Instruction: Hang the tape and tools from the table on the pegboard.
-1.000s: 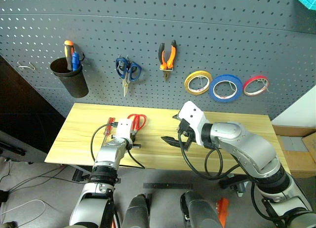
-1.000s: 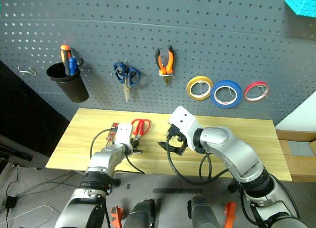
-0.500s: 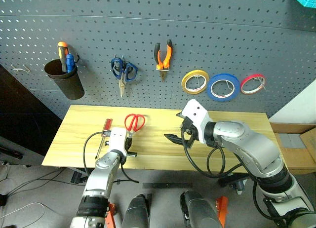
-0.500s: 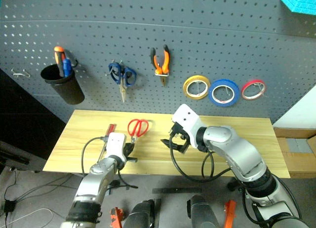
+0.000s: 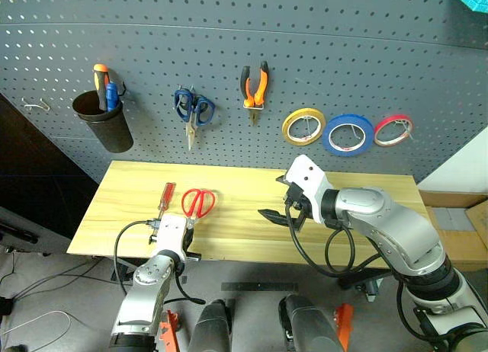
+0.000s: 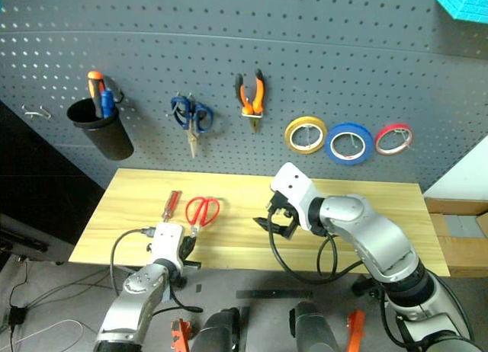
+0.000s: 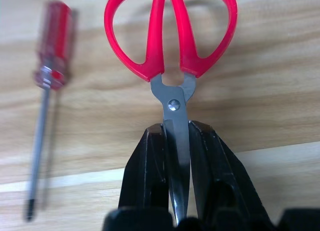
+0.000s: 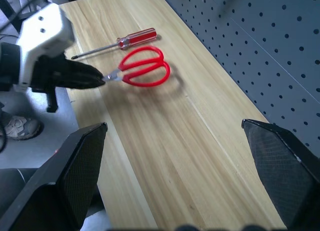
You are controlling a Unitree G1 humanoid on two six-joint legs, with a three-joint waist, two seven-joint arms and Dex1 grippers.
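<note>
A: State the largest items first.

B: The pegboard point(image 5: 244, 55) covers the wall behind the table point(image 5: 358, 238). A black cup point(image 5: 103, 127) hangs at the board's left end with orange and blue handles standing in it. To its right hang the blue-handled scissors point(image 5: 192, 112), then the pliers point(image 5: 255, 85) with orange-and-black handles, then three rolls in a row: yellow tape roll point(image 5: 303, 126), blue tape roll point(image 5: 347, 134), red tape roll point(image 5: 393, 130).

A: What lies on the table?

B: The screwdriver point(image 5: 163, 200), on the left half; the red-handled scissors are held above the table by the left tool. The screwdriver lies to the left of the scissors, its red handle toward the pegboard.

A: Condition of the left tool?

B: The left tool point(image 7: 176, 136) is at the near table edge, fingers pressed together on the scissor blades just below the pivot. The red loops point toward the pegboard.

A: Condition of the right tool?

B: The right tool point(image 5: 276, 213) hovers over the table's middle, fingers spread wide, holding nothing.
</note>
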